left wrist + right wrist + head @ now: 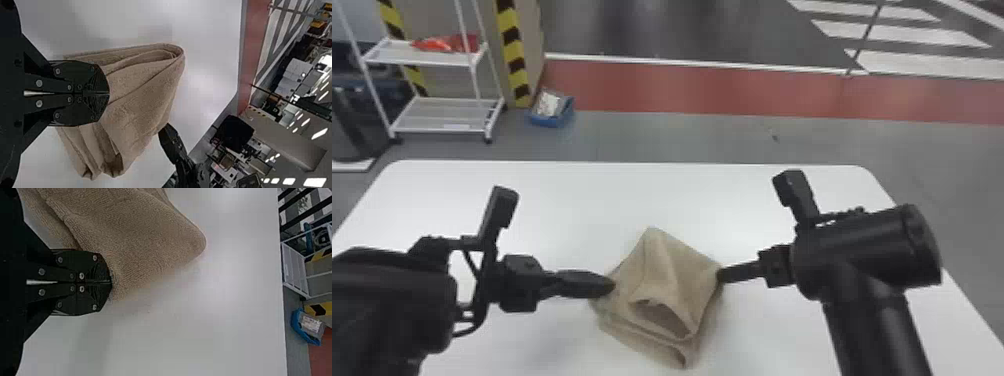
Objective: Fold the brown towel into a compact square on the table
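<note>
Brown towel (664, 265) at near middle of the white table (582, 195) — folded in layers, loose openings facing near. Left gripper (613, 285) narrow, pinching its left corner; right gripper (720, 275) likewise narrow, pinching the right corner. Beyond the table's far edge, on the left — blue bin (550, 120) on the floor, white rack (444, 112) left of it.

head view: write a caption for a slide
Two black grippers, left and right, at opposite sides of a folded brown towel on a white table
</note>
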Available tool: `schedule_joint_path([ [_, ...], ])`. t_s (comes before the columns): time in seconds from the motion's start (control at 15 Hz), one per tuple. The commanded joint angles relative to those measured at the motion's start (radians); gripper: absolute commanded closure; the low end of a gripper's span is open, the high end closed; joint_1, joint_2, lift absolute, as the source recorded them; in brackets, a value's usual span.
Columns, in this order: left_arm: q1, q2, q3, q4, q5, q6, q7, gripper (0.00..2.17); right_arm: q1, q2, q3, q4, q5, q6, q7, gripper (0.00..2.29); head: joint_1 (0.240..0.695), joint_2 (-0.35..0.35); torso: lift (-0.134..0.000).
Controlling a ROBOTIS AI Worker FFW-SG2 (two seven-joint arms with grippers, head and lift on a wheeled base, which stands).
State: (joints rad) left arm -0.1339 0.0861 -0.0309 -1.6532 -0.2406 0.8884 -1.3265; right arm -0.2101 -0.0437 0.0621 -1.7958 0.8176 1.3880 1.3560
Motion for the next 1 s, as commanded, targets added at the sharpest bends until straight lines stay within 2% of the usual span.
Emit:
schedule_joint_path([
  [0.0,0.01,0.001,-0.001,-0.02,-0.006,0.01,-0.017,1.82,-0.025,0.016,-0.01,0.041,0.0,-0.017,0.011,1.98,0.695,-0.121,-0.124],
  [0.2,0.02,0.004,-0.001,-0.046,-0.011,0.034,-0.056,1.82,-0.057,0.041,-0.027,0.082,-0.003,-0.026,0.011,1.98,0.695,-0.117,-0.124],
  [0.4,0.03,0.006,-0.001,-0.062,-0.02,0.044,-0.091,1.82,-0.094,0.045,-0.03,0.124,-0.011,-0.033,0.011,1.98,0.695,-0.111,-0.124],
  [0.8,0.049,0.006,-0.004,-0.1,-0.032,0.053,-0.158,1.82,-0.15,0.045,-0.07,0.2,-0.048,-0.066,-0.112,1.98,0.695,-0.13,-0.124],
  [0.93,0.054,0.004,0.0,-0.105,-0.032,0.05,-0.135,1.82,-0.149,0.045,-0.077,0.196,-0.061,-0.051,-0.109,1.98,0.695,-0.141,-0.124],
])
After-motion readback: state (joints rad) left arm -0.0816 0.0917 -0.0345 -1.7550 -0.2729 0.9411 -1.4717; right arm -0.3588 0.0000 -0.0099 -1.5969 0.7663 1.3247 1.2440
